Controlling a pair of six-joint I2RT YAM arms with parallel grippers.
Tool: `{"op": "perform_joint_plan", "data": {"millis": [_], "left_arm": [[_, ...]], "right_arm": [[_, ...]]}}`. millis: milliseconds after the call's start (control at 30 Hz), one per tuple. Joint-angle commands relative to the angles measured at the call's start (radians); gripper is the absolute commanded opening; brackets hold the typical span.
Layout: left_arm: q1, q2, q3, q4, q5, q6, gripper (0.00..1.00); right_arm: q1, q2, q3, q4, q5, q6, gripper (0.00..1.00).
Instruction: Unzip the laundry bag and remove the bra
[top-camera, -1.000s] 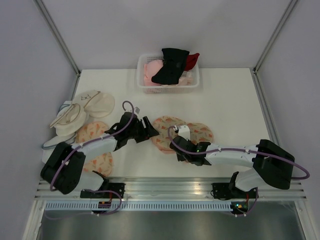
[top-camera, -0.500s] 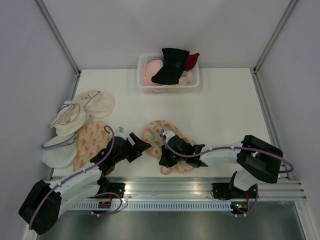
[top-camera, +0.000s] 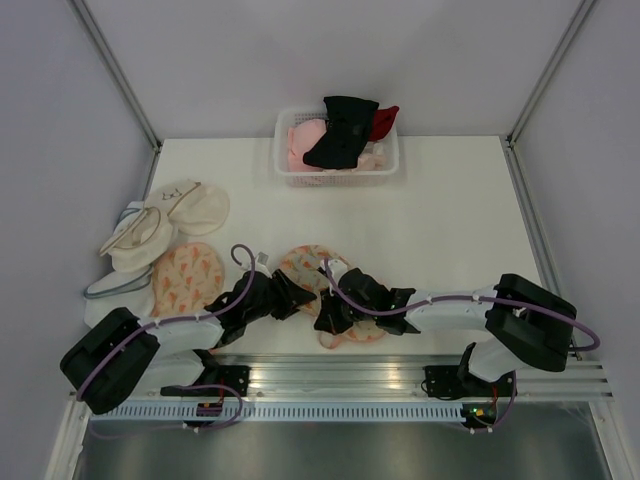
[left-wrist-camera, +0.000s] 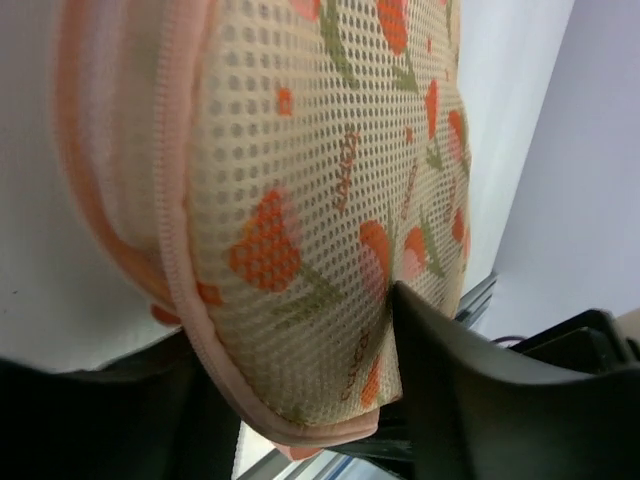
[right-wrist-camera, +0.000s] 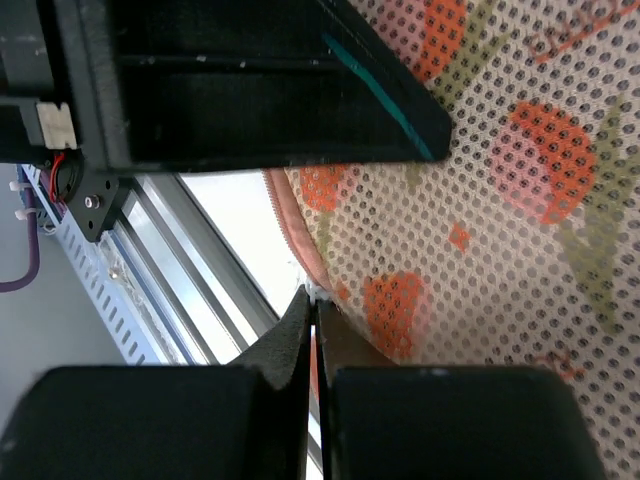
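Observation:
The laundry bag, peach-cream mesh with orange-and-green print and pink edging, lies near the table's front edge. My left gripper is closing on the bag's left end; in the left wrist view the bag fills the gap between my fingers. My right gripper is at the bag's front edge. In the right wrist view my right gripper is shut on the small white zipper pull at the bag's pink edging. The bra is hidden.
A white basket at the back holds an all-black garment with pink and red garments. Cream domed pouches and a smaller orange printed pouch lie at the left. The metal rail runs just in front of the bag.
The bag has been dragged from mid-table toward the front edge and bunched up. Both grippers came nearer with it; the left gripper closed in on its left end again.

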Motion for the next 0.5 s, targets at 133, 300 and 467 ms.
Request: {"op": "perform_joint_plan", "data": {"millis": [133, 300, 467], "left_arm": [[-0.006, -0.08, 0.021, -0.013, -0.088, -0.024, 0.1], [-0.004, -0.079, 0.05, -0.096, -0.16, -0.007, 0.02], [0.009, -0.062, 0.082, -0.124, -0.168, 0.021, 0.02]], "right_arm": [[0.001, -0.081, -0.009, -0.059, 0.027, -0.038, 0.0], [0.023, -0.114, -0.029, -0.16, -0.005, -0.052, 0.0], [0.066, -0.141, -0.041, -0.303, 0.035, -0.046, 0.0]]}}
